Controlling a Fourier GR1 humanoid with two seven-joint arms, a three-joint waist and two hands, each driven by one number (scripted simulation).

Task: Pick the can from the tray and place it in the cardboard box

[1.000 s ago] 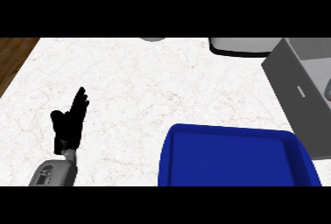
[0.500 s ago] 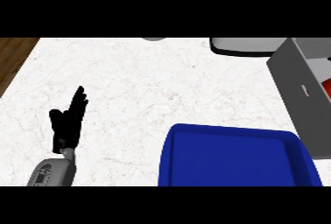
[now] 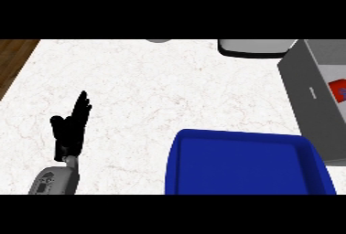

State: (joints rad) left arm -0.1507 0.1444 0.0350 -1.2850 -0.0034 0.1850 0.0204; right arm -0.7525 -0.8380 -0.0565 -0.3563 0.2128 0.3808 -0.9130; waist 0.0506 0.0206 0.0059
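From my head view I see the white marbled counter [image 3: 175, 91] filling most of the scene, with a strip of brown wood floor [image 3: 15, 57] past its far-left corner.

My left hand [image 3: 69, 130] shows near the counter's left edge toward the near side, resting with fingers straight and pointing up, thumb out to the side, holding nothing. Grey forearm [image 3: 55, 180] comes in below it from the lower edge. My right hand shows nowhere.

The blue tray [image 3: 243, 160] sits at the near-right part of the counter, raised rim visible all round its far and left sides, its near edge cut by the view. Its floor is bare blue; I see no can on it.

The cardboard box [image 3: 314, 98] shows as a grey walled box at the counter's right edge, just beyond and to the right of the tray, partly cut off by the view's right side. Inside it, at the very right edge, a small red thing with a bit of blue [image 3: 339, 89] shows; that looks like the can, lying in the box, but only a sliver is visible so I cannot tell its pose.

At the counter's far edge a white-and-grey rounded object [image 3: 256, 47] sits left of the box, partly cut off. Further left along the far edge a small grey rounded shape [image 3: 159, 40] peeks in; cannot tell what it is.
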